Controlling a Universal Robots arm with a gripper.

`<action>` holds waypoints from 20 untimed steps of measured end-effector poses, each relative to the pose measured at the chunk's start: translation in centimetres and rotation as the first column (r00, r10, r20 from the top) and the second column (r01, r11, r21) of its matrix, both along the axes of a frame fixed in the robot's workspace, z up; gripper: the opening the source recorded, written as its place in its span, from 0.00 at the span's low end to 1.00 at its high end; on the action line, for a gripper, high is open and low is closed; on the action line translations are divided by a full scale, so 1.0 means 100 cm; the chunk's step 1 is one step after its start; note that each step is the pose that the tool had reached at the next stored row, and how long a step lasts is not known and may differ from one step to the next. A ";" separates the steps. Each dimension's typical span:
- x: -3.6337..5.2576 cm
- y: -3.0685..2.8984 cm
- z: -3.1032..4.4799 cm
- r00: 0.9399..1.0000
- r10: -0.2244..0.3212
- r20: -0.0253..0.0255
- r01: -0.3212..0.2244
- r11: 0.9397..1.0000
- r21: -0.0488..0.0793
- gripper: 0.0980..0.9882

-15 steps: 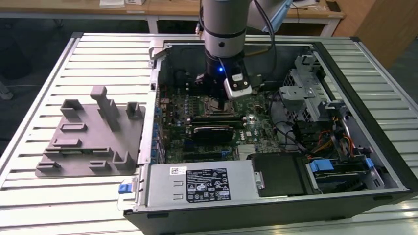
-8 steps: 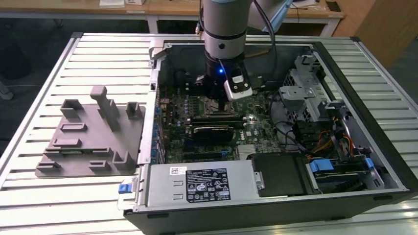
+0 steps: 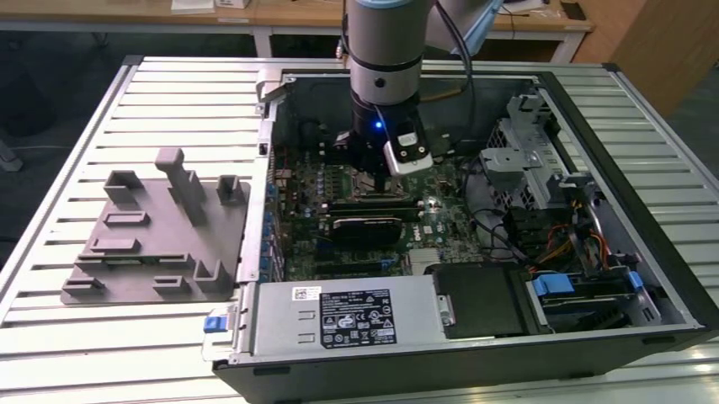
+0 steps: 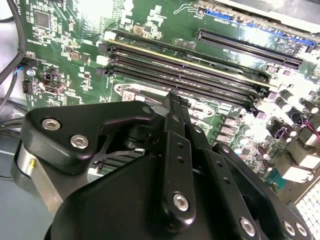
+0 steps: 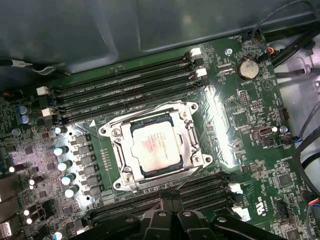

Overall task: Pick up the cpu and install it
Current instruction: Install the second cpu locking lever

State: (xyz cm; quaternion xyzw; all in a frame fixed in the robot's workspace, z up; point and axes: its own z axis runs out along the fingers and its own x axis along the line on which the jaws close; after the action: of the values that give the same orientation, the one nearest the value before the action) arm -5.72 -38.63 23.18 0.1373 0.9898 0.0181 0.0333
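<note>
The cpu (image 5: 152, 145), a flat silver square, lies in the motherboard socket inside a shiny metal frame (image 5: 190, 135), as the first wrist view shows. My gripper (image 5: 170, 202) hovers just beside the socket, over the nearer memory slots, shut with nothing held. Its black linkages and meeting tips (image 4: 172, 97) point down at the green board in the second wrist view. In the exterior view the arm reaches straight down into the open computer case, with the gripper (image 3: 368, 168) low over the board.
Long memory slots (image 5: 125, 85) flank the socket on two sides. A grey fixture plate with upright posts (image 3: 157, 244) stands at the exterior view's left on the slatted table. The power supply (image 3: 337, 316) and drive cages with cables (image 3: 540, 168) crowd the case.
</note>
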 end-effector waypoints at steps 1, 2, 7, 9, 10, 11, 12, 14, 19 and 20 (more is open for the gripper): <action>-0.0010 -0.0001 -0.0003 1.000 0.000 0.000 0.000 1.000 0.001 0.01; -0.0023 -0.0002 -0.0006 1.000 0.001 0.000 -0.001 1.000 0.002 0.01; -0.0081 -0.0011 -0.0026 1.000 0.005 0.000 -0.005 1.000 0.003 0.01; -0.0098 -0.0017 -0.0036 1.000 0.009 0.000 -0.009 1.000 0.003 0.01; -0.0104 -0.0021 -0.0043 1.000 0.010 0.000 -0.010 1.000 0.003 0.01; -0.0108 -0.0025 -0.0049 1.000 0.012 0.000 -0.012 1.000 0.003 0.01; -0.0112 -0.0031 -0.0056 1.000 0.014 0.000 -0.014 1.000 0.003 0.01; -0.0123 -0.0044 -0.0068 1.000 0.017 0.000 -0.017 1.000 0.007 0.01; -0.0154 -0.0075 -0.0100 1.000 0.028 0.000 -0.028 0.999 0.025 0.01; -0.0161 -0.0080 -0.0108 1.000 0.030 0.000 -0.030 0.999 0.032 0.01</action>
State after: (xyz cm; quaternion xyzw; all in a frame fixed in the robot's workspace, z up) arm -7.33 -39.43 22.11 0.1231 0.9913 0.0343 0.0308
